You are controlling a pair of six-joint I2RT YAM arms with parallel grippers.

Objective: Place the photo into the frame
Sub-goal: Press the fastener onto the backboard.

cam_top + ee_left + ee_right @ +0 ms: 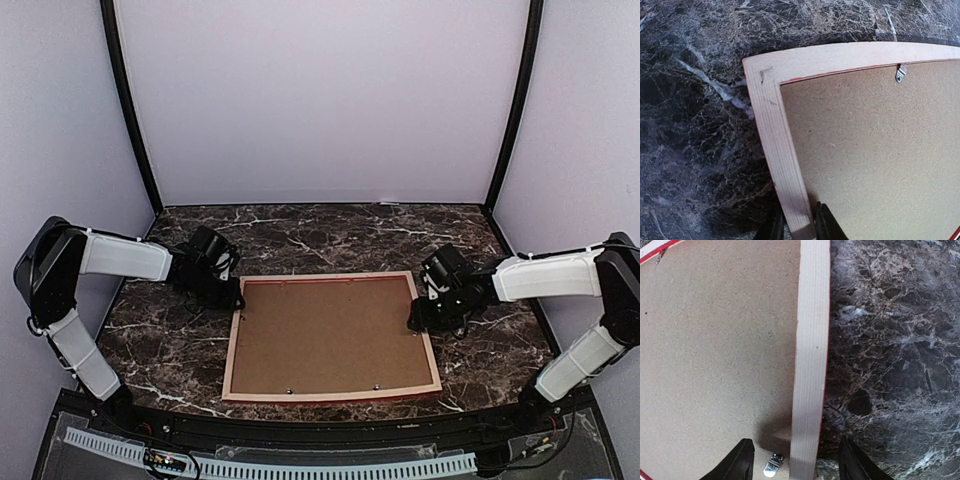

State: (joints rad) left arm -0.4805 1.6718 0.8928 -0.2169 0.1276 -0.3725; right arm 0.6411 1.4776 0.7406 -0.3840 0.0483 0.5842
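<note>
We are grabbing frame (233, 345), face down on tabletop (480, 350), brown board (330, 335) in back. Photo hidden. Left hand (799, 227) pinches left rail; right hand (796, 465) released, straddling right rail. Next, we think: close right hand, lift level.

Both wrist views crop the red rectangular wooden frame (772, 125), its front side hidden face-down, left pincer (796, 227) fingers (826, 226) cut off.
</note>
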